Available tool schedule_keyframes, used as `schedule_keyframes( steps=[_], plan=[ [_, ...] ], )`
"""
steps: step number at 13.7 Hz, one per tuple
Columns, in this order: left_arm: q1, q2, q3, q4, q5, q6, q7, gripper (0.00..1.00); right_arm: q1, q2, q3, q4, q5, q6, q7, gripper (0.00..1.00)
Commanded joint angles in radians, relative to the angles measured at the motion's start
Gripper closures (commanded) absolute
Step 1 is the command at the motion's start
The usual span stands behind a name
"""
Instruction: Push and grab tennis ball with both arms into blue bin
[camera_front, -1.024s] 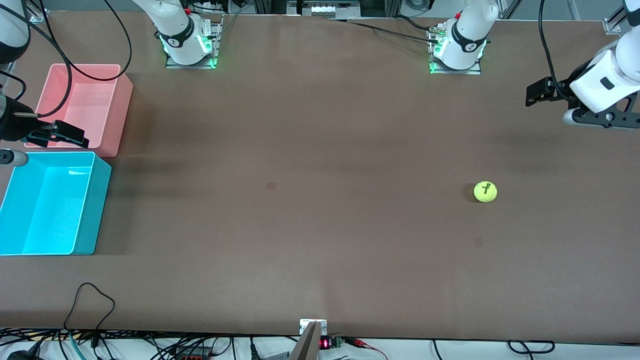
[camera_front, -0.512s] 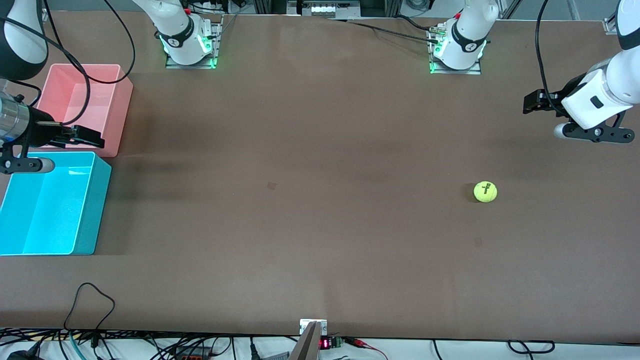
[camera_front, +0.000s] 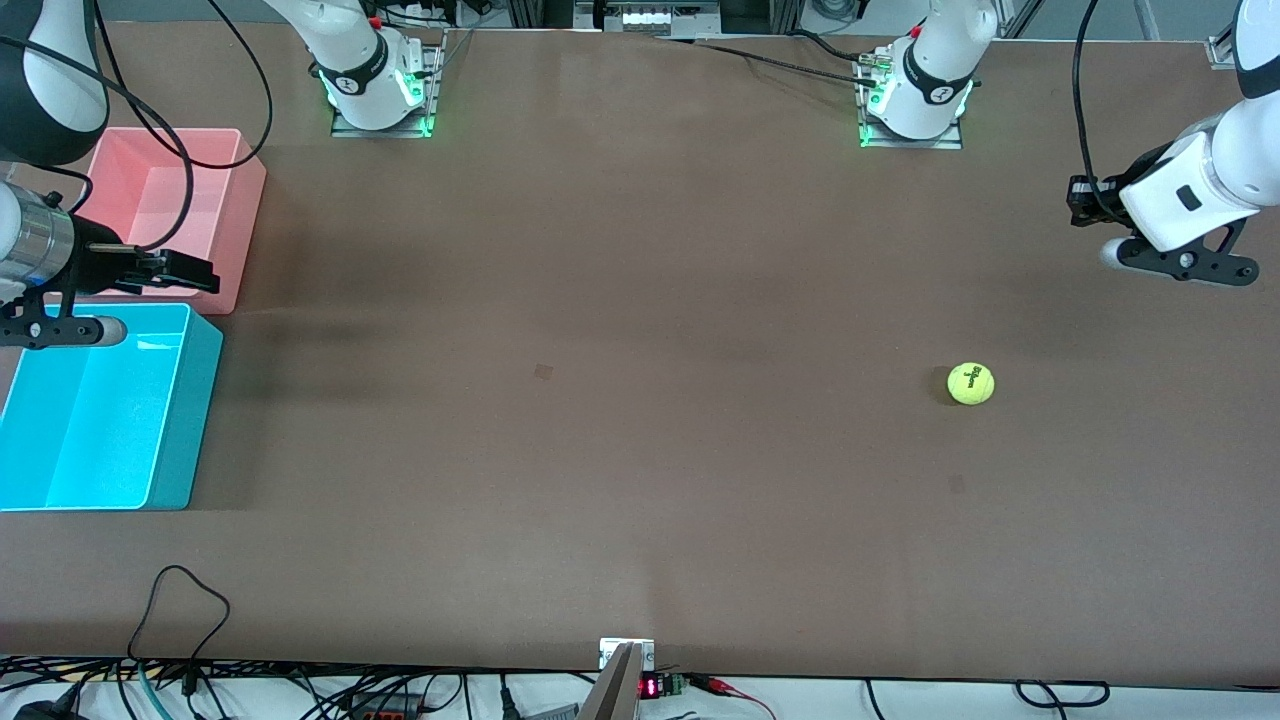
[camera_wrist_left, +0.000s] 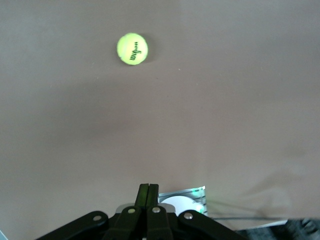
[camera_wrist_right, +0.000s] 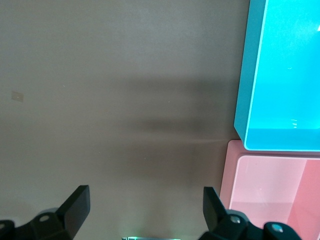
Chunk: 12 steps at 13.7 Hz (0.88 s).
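The tennis ball (camera_front: 970, 384) lies on the brown table toward the left arm's end; it also shows in the left wrist view (camera_wrist_left: 132, 48). My left gripper (camera_front: 1080, 202) hangs in the air over the table, toward its arm's edge and apart from the ball. It is shut and empty in its wrist view (camera_wrist_left: 148, 192). The blue bin (camera_front: 190, 400) stands empty at the right arm's end; the right wrist view shows its wall (camera_wrist_right: 247, 75). My right gripper (camera_front: 195, 272) is open and empty over the pink bin's nearer corner, beside the blue bin; it also shows in its own wrist view (camera_wrist_right: 145, 205).
A pink bin (camera_front: 245, 200) stands empty, touching the blue bin and farther from the front camera; its rim shows in the right wrist view (camera_wrist_right: 227, 175). The arm bases (camera_front: 380, 95) (camera_front: 915, 100) stand at the table's far edge. Cables (camera_front: 180, 600) lie at the near edge.
My right gripper has moved a little toward the table's middle. My left wrist has turned and shifted slightly. The ball has not moved.
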Motion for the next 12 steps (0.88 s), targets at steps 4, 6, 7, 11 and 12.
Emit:
schedule_keyframes(
  steps=[4,6,7,11,12],
  plan=[
    [0.008,0.079,-0.004,0.015,0.194,-0.006,0.382,1.00,0.005,-0.004,0.000,-0.006,0.008,-0.041,-0.012,0.00],
    [0.009,0.125,-0.004,0.009,0.240,0.072,0.604,1.00,0.005,-0.004,0.000,-0.006,0.008,-0.045,-0.014,0.00],
    [0.019,0.148,-0.003,-0.001,0.242,0.104,0.702,1.00,0.005,-0.004,0.000,-0.006,0.008,-0.047,-0.012,0.00],
    [0.075,0.168,-0.003,-0.168,0.248,0.377,0.954,1.00,0.007,-0.017,0.002,0.001,0.016,-0.044,-0.014,0.00],
    [0.091,0.168,-0.003,-0.210,0.248,0.450,0.987,1.00,0.004,-0.017,0.002,0.001,0.016,-0.044,-0.014,0.00]
  ],
)
